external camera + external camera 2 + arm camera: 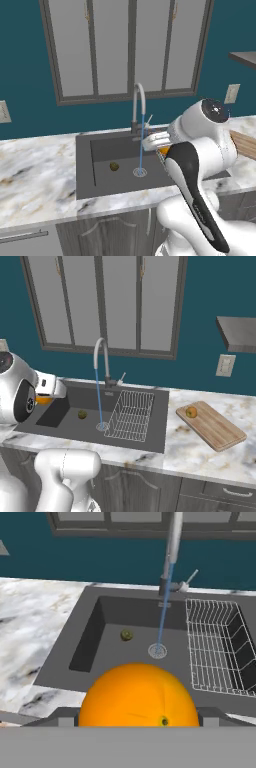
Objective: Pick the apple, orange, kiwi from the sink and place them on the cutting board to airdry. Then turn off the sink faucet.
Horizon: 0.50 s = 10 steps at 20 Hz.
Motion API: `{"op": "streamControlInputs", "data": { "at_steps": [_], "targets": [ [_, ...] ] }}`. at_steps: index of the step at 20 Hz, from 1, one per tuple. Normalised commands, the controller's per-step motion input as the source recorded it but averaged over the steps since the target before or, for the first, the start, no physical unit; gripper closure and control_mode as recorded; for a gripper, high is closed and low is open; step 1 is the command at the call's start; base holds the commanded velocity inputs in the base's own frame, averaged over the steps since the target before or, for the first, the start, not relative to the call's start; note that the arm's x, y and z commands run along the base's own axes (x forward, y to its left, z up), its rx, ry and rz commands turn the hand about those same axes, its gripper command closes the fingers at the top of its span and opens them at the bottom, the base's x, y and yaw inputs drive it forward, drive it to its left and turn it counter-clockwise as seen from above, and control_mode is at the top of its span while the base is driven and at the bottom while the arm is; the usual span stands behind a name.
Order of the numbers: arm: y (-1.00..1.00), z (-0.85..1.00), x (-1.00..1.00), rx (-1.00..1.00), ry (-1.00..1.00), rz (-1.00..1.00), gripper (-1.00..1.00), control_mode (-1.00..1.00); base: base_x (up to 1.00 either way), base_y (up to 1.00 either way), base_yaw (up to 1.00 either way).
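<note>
Clearly our claw (138,724) pinches the orange (138,696) between its fingers, raised above the sink (90,637). Beyond and below it, we see the kiwi (126,634) on the basin floor beside the water stream from the sink faucet (172,547). Far to its right, the apple (190,412) rests on the cutting board (215,428).

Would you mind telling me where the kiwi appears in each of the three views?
Left base view: kiwi on the sink floor, left of the drain.
Right base view: kiwi left of the water stream.
Hand view: kiwi above the orange.
Shared landmark: sink faucet.
</note>
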Motion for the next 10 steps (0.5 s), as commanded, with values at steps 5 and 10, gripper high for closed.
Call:
{"op": "streamControlInputs", "data": {
  "at_steps": [5,10],
  "targets": [
    [-0.74,0.38,-0.66,-0.04,-0.06,-0.08,1.0,-1.0,0.0,0.0,0.0],
    [-0.75,0.34,-0.44,-0.02,0.0,-0.12,1.0,-1.0,0.0,0.0,0.0]
  ]
}}
